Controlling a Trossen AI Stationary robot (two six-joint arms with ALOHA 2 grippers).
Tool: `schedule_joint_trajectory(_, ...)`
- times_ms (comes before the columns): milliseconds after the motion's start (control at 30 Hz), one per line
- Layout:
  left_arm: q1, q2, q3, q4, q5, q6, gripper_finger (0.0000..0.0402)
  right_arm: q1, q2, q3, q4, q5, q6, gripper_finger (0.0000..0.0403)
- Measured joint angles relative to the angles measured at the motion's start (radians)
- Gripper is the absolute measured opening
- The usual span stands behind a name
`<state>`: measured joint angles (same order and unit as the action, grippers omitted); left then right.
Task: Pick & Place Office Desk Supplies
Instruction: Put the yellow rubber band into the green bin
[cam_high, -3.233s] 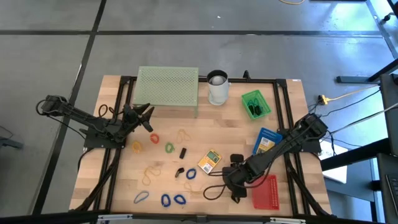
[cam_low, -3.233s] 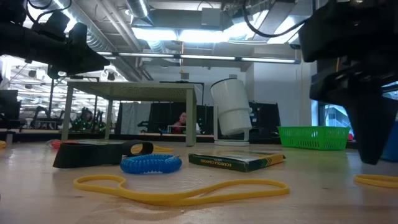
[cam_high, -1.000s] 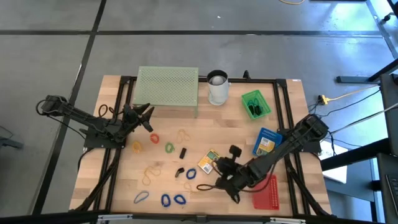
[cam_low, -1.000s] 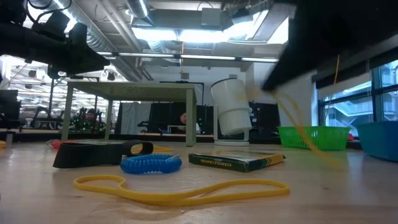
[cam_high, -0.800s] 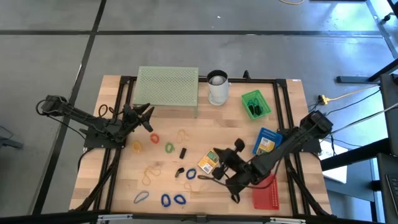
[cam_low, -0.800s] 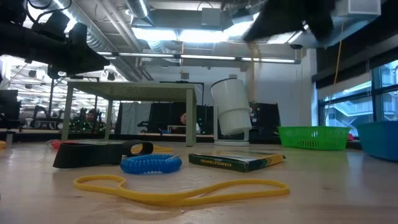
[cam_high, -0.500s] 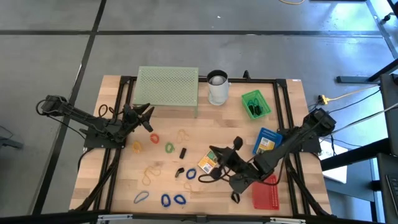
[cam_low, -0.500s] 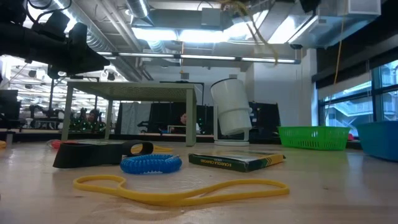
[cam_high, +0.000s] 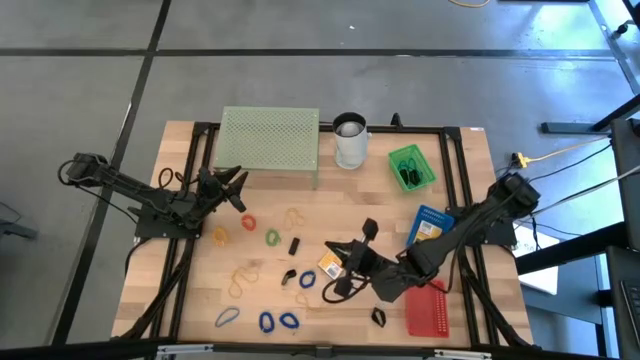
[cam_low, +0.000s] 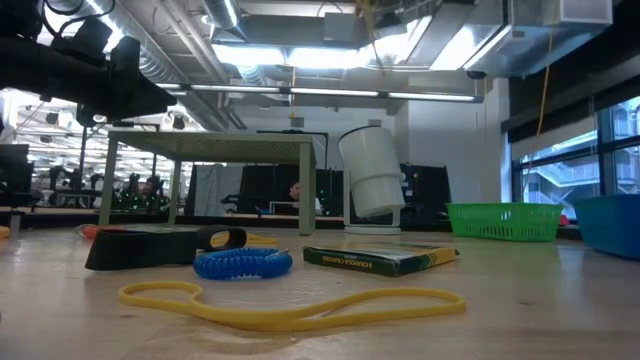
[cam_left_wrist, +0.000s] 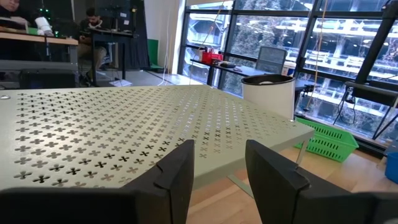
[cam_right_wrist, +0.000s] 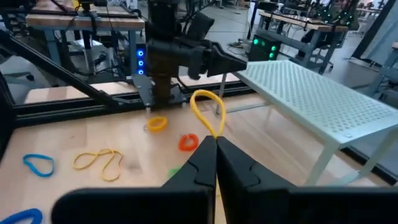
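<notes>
Two arms show in the high view: the right gripper (cam_high: 338, 249) hangs over the middle of the wooden surface (cam_high: 260, 250) beside a small yellow card pack (cam_high: 333, 262), and a loop of the arm's own black cable dangles below it toward the near edge; the left gripper (cam_high: 236, 182) waits by the pale green perforated metal stand (cam_high: 269, 138). Loose rubber bands lie about: an orange one (cam_high: 247, 221), a green one (cam_high: 273, 238), tan ones (cam_high: 243, 276) and blue ones (cam_high: 280, 321). A small green basket (cam_high: 412, 167) holds dark items, and a white cylindrical cup (cam_high: 350, 141) stands beside the stand. In the low view a long yellow rubber band (cam_low: 290, 305) lies flat, stretched side to side, before a blue coiled band (cam_low: 243, 263). In the left wrist view the fingers (cam_left_wrist: 177, 174) stand spread, empty. In the right wrist view the fingers (cam_right_wrist: 199, 162) are pressed together, pinching a yellow rubber band (cam_right_wrist: 208, 112) whose loop rises upright above the tips.
</notes>
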<state>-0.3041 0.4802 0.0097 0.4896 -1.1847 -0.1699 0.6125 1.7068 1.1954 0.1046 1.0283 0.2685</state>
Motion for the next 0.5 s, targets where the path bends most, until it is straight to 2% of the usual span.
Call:
schedule_joint_trajectory(167,0.0,0.0,0.0,0.0,0.0,0.0,0.0139,-0.019,-0.057,0.0,-0.179,-0.008,0.05,0.0006)
schedule_joint_trajectory(300,0.0,0.0,0.0,0.0,0.0,0.0,0.0139,-0.037,-0.152,0.001,-0.434,-0.031,0.226,0.0006)
schedule_joint_trajectory(500,0.0,0.0,0.0,-0.001,0.0,0.0,0.0139,-0.075,-0.274,0.001,-0.913,-0.019,0.558,0.0006)
